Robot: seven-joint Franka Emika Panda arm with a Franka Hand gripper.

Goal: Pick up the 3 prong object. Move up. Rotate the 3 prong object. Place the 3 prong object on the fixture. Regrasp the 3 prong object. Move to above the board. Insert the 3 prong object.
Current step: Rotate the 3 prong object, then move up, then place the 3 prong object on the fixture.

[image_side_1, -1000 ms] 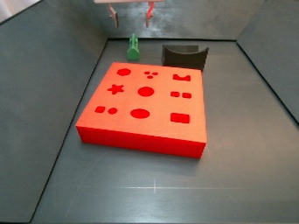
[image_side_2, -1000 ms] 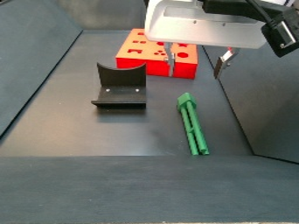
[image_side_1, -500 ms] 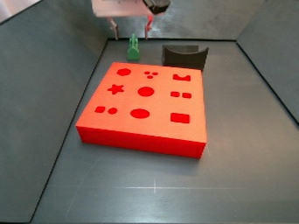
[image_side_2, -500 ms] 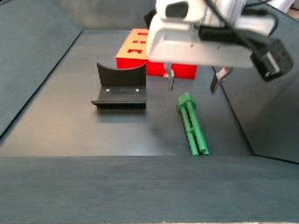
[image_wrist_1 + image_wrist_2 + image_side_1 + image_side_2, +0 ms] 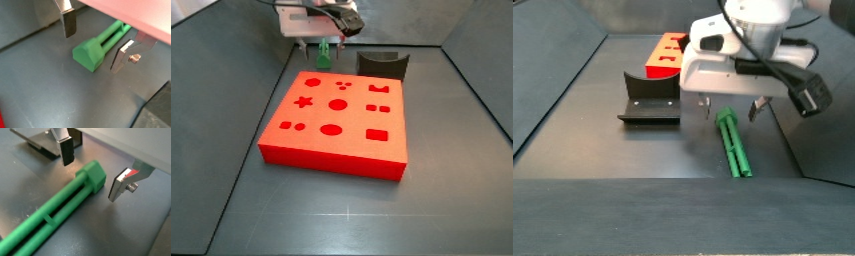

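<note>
The 3 prong object [image 5: 734,146] is a slender green peg lying flat on the dark floor, to one side of the fixture [image 5: 651,98]. My gripper [image 5: 731,108] hangs low over the peg's end nearest the board [image 5: 671,56]. It is open, one finger on each side of that end. In both wrist views the blocky green end [image 5: 92,53] [image 5: 94,175] sits between the silver fingers [image 5: 68,22] [image 5: 120,184] with a gap on both sides. From a side view the peg [image 5: 325,53] shows just under the gripper [image 5: 322,42], behind the red board [image 5: 338,120].
The dark fixture [image 5: 382,63] stands beside the peg at the back of the bin, and shows in a wrist view as the fixture [image 5: 39,145] past one finger. Grey sloped walls [image 5: 231,90] close in the floor on all sides.
The gripper has come down from high above the floor until its open fingers straddle the peg's end. The peg, board and fixture have not moved.
</note>
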